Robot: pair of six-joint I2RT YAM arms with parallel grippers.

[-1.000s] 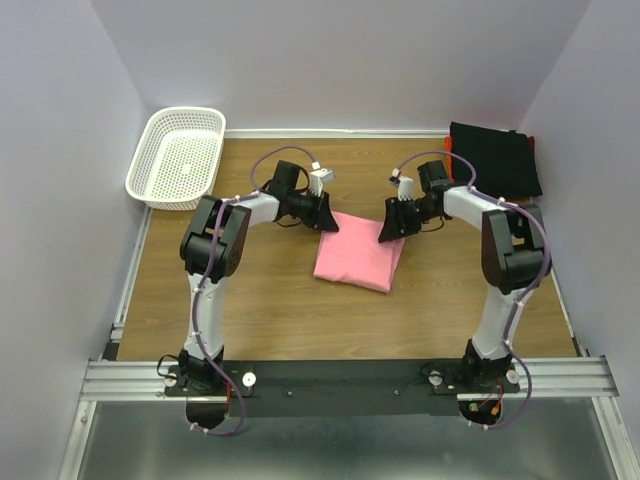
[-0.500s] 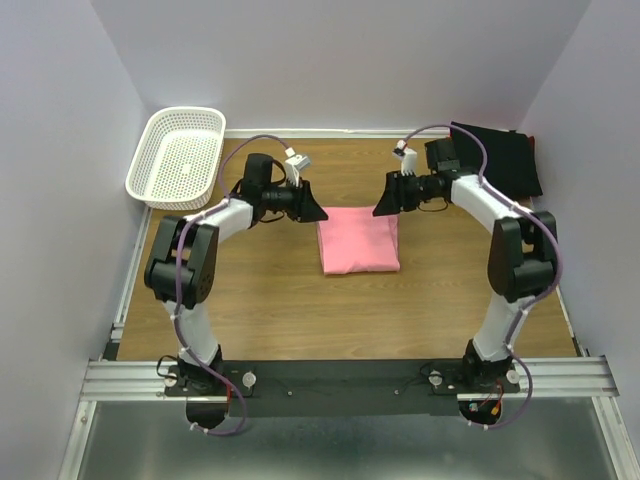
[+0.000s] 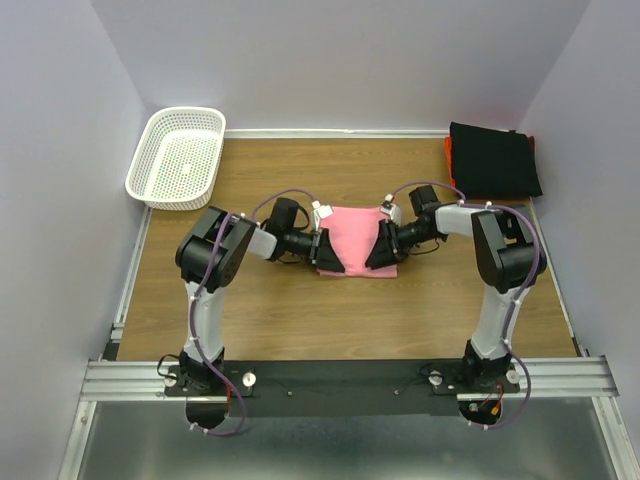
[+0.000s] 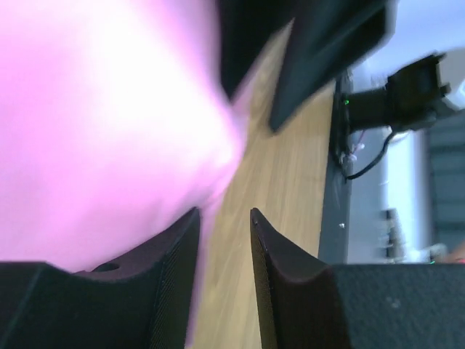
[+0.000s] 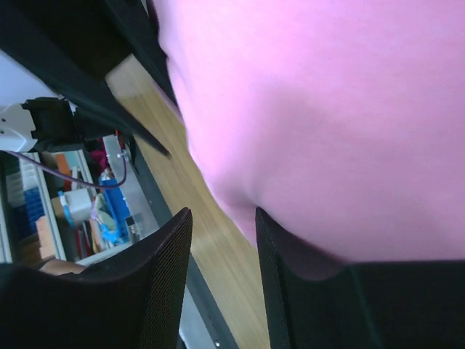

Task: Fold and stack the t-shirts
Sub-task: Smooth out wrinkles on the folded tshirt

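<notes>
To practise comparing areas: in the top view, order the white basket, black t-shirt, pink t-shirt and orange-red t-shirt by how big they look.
1. white basket
2. black t-shirt and pink t-shirt: too alike to rank, and the pink one is partly hidden
3. orange-red t-shirt: only a sliver shows

**A:** Bright pink t-shirt in the middle, plain all over, not a print on it!

**B:** Far right, the black t-shirt, plain too, with a sliver of the orange-red t-shirt showing at its left edge.

**A:** The basket is all white, an open lattice pattern across walls and floor.

**B:** The table is warm brown wood grain, and the walls are pale lilac.

**A:** Arms in black and white, purple cables looping along them.

**B:** Up close on the right gripper, the fingers are black with a fine dotted mesh texture.
</notes>
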